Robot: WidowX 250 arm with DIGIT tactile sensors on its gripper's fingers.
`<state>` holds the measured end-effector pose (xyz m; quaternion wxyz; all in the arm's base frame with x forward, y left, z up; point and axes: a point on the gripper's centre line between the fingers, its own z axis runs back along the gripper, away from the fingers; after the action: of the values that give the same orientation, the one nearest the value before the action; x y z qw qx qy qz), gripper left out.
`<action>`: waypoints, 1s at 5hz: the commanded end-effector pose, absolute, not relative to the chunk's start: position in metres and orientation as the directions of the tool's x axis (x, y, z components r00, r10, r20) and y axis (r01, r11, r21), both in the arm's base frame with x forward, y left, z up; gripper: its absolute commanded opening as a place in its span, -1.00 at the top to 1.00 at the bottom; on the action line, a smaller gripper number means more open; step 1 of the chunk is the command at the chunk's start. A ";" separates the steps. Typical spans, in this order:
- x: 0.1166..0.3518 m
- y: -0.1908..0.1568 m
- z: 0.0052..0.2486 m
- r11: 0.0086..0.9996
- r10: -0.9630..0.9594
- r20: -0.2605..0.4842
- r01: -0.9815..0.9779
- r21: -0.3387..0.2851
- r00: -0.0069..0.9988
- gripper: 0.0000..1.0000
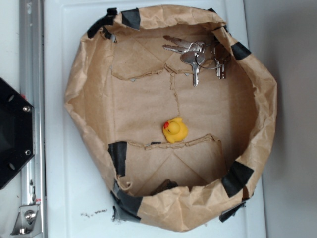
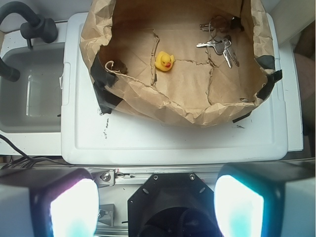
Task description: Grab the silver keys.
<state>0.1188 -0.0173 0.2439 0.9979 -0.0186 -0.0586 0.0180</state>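
- Exterior view: a brown paper bag [image 1: 89, 99], rolled down into a shallow bowl and patched with black tape [image 1: 118, 156], sits on a white tray [image 1: 64, 198]. The silver keys [image 1: 197, 55] lie on the bag's floor close under its far rim, towards the right corner, fanned out on thin rings. A yellow rubber duck [image 1: 175, 130] sits near the middle, well apart from the keys. A black robot base [image 1: 12, 134] shows at the left edge, beside a metal rail [image 1: 30, 59].
- Wrist view: the gripper [image 2: 157, 205] hangs short of the tray's near edge, outside the bag; its two glowing fingers [image 2: 74, 207] stand spread wide with nothing between them. The keys [image 2: 219, 43] lie in the bag's upper right, the duck [image 2: 164, 61] left of them. A grey tub [image 2: 12, 118] stands left of the tray.
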 end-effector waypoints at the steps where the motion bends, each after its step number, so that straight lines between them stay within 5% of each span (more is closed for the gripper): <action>1: 0.119 -0.017 0.244 0.999 0.038 0.116 -0.034 -0.039 0.992 -1.00; 2: 0.169 -0.030 0.228 0.991 0.130 0.164 -0.122 -0.056 0.978 -1.00; 5: 0.232 -0.005 0.192 0.990 0.105 0.244 -0.079 -0.116 0.964 -1.00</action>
<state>0.2296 -0.0099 0.1826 0.9918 -0.0554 -0.1097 0.0352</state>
